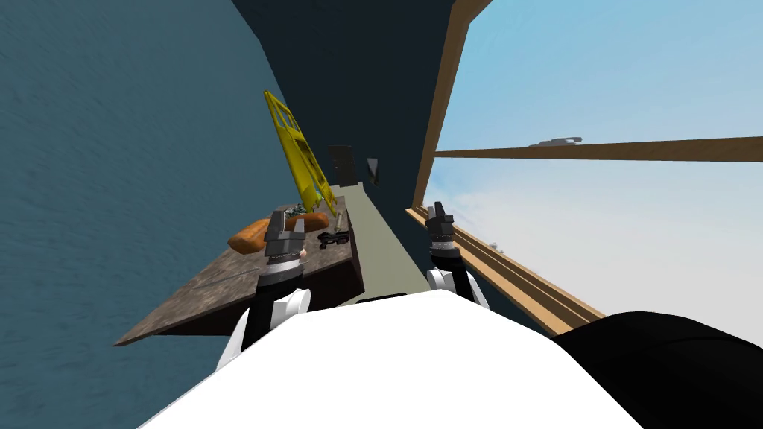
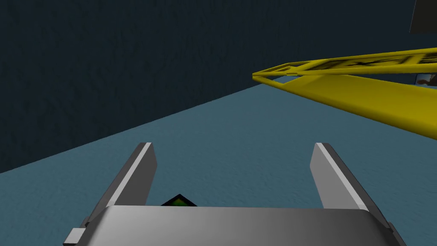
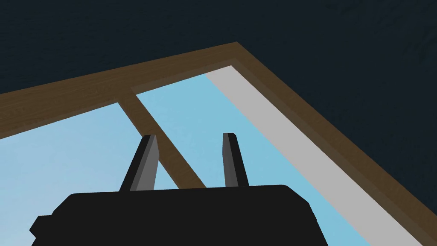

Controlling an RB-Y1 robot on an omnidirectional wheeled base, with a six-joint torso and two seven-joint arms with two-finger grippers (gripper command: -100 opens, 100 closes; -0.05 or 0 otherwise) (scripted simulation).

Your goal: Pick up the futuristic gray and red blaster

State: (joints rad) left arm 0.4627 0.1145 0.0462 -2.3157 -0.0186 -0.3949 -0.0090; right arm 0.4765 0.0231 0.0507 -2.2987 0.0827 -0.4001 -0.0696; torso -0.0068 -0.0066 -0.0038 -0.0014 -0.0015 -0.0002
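A small dark, gun-shaped blaster lies near the right edge of the brown table. Its colours do not read clearly. My left gripper hovers over the table just left of the blaster and apart from it. In the left wrist view that gripper stands wide open, with nothing between its fingers and a blue wall beyond. My right gripper is raised beside the window, away from the table. Its fingers stand apart with nothing between them.
A yellow folding sign stands tilted at the table's far end, close to the left gripper. An orange loaf-shaped thing lies left of that gripper. A pale floor strip runs between the table and the wooden window frame.
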